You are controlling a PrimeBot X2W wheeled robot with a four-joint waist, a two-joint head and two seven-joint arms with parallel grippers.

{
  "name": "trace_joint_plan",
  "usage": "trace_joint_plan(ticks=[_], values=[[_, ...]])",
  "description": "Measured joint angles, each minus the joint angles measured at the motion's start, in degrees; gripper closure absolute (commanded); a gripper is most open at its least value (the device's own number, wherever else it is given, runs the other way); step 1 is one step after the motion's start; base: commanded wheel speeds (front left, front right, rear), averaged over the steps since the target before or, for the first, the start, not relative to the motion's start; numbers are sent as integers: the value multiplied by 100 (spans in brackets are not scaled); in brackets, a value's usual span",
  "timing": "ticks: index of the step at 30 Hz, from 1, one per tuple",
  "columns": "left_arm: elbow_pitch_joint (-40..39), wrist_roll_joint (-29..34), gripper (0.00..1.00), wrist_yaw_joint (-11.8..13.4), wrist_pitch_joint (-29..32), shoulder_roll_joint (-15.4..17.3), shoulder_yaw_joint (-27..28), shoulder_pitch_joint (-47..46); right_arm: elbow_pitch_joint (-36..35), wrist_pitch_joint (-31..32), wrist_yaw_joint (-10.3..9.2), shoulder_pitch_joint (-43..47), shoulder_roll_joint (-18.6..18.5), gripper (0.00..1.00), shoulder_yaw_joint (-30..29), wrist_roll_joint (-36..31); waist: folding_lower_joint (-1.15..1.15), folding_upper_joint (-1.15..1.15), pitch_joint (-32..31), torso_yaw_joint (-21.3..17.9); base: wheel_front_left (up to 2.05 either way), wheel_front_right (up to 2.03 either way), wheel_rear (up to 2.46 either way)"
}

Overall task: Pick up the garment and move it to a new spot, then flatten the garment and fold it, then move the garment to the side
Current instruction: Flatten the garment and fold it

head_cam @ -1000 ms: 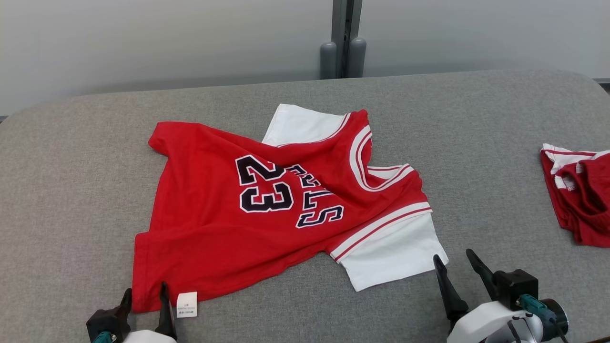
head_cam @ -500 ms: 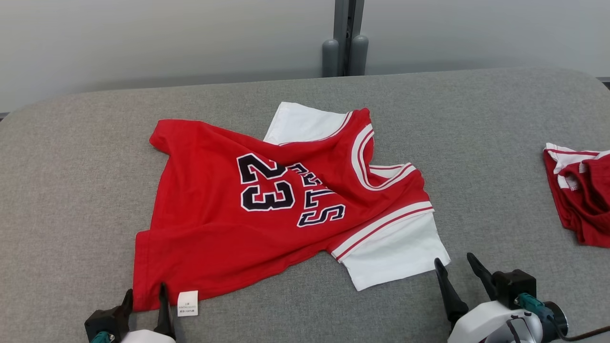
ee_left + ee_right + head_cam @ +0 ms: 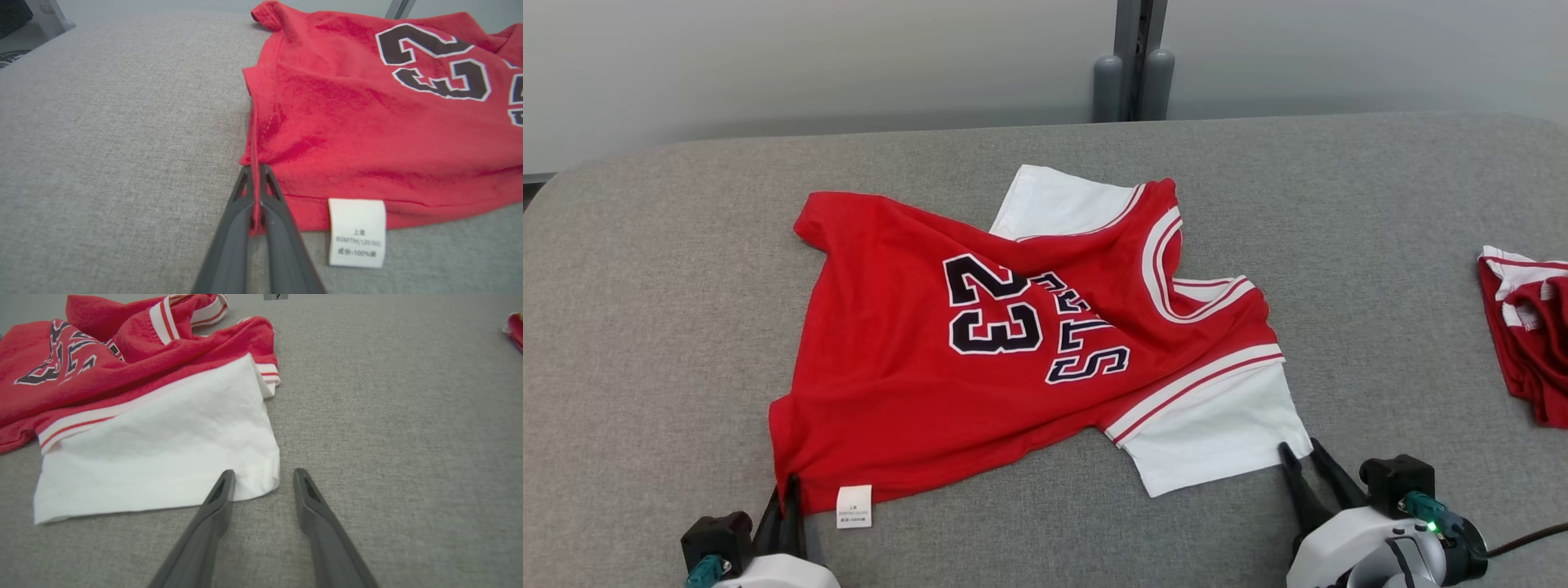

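Garments: two; red jersey (image 3: 980, 367) centre, second garment (image 3: 1531, 327) right.
Left gripper (image 3: 255, 168): pinching jersey's hem.
Right gripper (image 3: 264, 473): fingers parted around white sleeve (image 3: 163, 457) corner.

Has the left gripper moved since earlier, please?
Yes: the jaws of the left gripper have closed inward onto the red basketball jersey at its hem corner, left of the white fabric label.

The red garment (image 3: 890, 392) carries a large dark, white-edged number 23 (image 3: 994, 314) at the centre of the head view. To its right, lettering (image 3: 1090, 347) is half lost in a fold, and only "LS" and "S" read. A white label (image 3: 356, 232) at the hem, lower middle of the left wrist view, reads "60MTH(120/60)" and "100%".
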Motion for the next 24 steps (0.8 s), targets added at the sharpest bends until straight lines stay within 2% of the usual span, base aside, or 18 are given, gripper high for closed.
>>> trace_joint_plan(ticks=[1,5,9,14,16,18,24], values=[[-12,8,100,-21,1,-1,-5,-6,58,-15,0,-40,-2,100,-2,27,0,0,7,8,0,0,0],[-179,63,100,-40,1,-1,4,-44,80,-14,1,-127,8,100,-31,136,0,0,11,20,0,0,0],[-519,165,100,-47,0,2,103,-42,-252,-13,1,-138,4,100,-157,278,0,0,-53,-1,0,0,0],[-1149,474,100,-160,0,0,204,-107,-1318,-13,1,-123,3,100,-257,593,0,0,-247,-55,0,0,0],[-1448,648,100,-247,0,33,275,-338,-1913,-13,0,-207,4,100,-360,679,0,0,-392,-102,0,0,0],[-1611,742,100,-304,1,69,301,-504,-2203,-13,0,-333,-2,100,-404,683,0,0,-507,-130,0,0,0],[-1894,1018,100,-488,0,497,326,-1344,-2793,-13,0,-1068,-104,100,-495,555,0,0,-780,-199,0,0,0]])
